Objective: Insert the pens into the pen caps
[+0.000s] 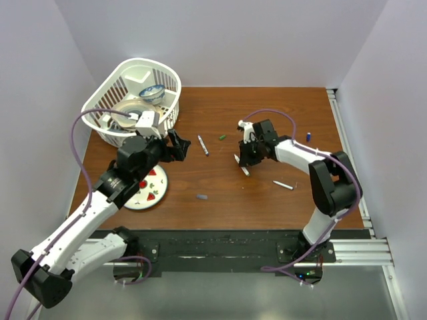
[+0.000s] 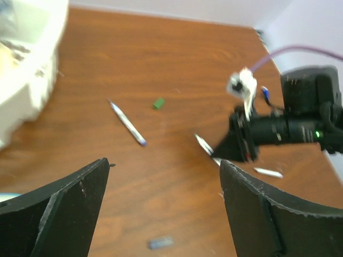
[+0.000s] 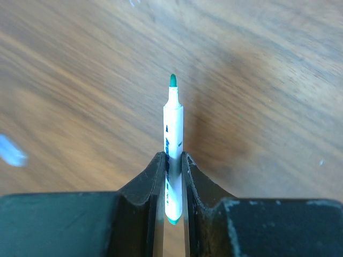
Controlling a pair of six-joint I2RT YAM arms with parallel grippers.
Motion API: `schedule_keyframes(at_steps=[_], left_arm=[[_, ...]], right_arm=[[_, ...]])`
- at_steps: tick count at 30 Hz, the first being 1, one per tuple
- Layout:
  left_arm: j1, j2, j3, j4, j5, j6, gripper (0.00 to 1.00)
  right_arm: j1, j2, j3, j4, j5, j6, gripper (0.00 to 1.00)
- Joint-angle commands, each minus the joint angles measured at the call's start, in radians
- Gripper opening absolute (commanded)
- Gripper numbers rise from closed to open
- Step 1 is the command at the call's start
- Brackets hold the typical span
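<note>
Green-tipped pen [image 3: 172, 123] is pinched btwn the fingers of the R gripper [image 3: 172, 156], jaws closed to the barrel's width. Its bare tip pokes out past the fingertips, tail end sits back in the grip. From above it's near mid-table; can't tell if it touches the wood.

Clock positions from that pen, top view:
- Second pen [image 1: 203, 145] lies flat at 10 o'clock, blue tail at its near end.
- Green cap [image 1: 222, 137] at 11, just beside that pen but not touching.
- Third pen [image 1: 283, 185] flat at 4.
- Blue cap [image 1: 309, 136] at 2, well apart, near the table's R edge.
- Grey-purple cap [image 1: 201, 197] at 8, lying on its side.

L gripper [image 2: 163, 163] is at 9, fingers spread wide w/ nothing btwn them, pointed at the second pen. White basket [image 1: 175, 77] is in the far-L corner at 10. Strawberry plate [image 1: 159, 189] is at 8, partly under the L arm.
</note>
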Motion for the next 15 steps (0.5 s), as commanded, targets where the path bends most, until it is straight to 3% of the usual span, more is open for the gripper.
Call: schedule_keyframes(at_steps=[1,3,7,9,15], left_arm=[[0.003,-0.021,-0.086,0.103,0.254,-0.167,0.87],[0.000,-0.016,-0.138,0.236,0.392,-0.173,0.85],[-0.011,-0.002,-0.186,0.349,0.407,-0.197,0.84],[-0.012,0.022,-0.227,0.425,0.481,-0.223,0.83],[-0.051,0.169,-0.258,0.657,0.661,-0.273,0.76]], right_arm=[[0.001,-0.149,-0.090,0.185,-0.032,0.308,0.00],[0.001,-0.224,-0.132,0.270,-0.044,0.380,0.00],[0.033,-0.340,-0.262,0.407,-0.083,0.625,0.00],[0.056,-0.423,-0.310,0.506,-0.055,0.722,0.00],[0.101,-0.603,-0.397,0.587,0.008,0.843,0.00]])
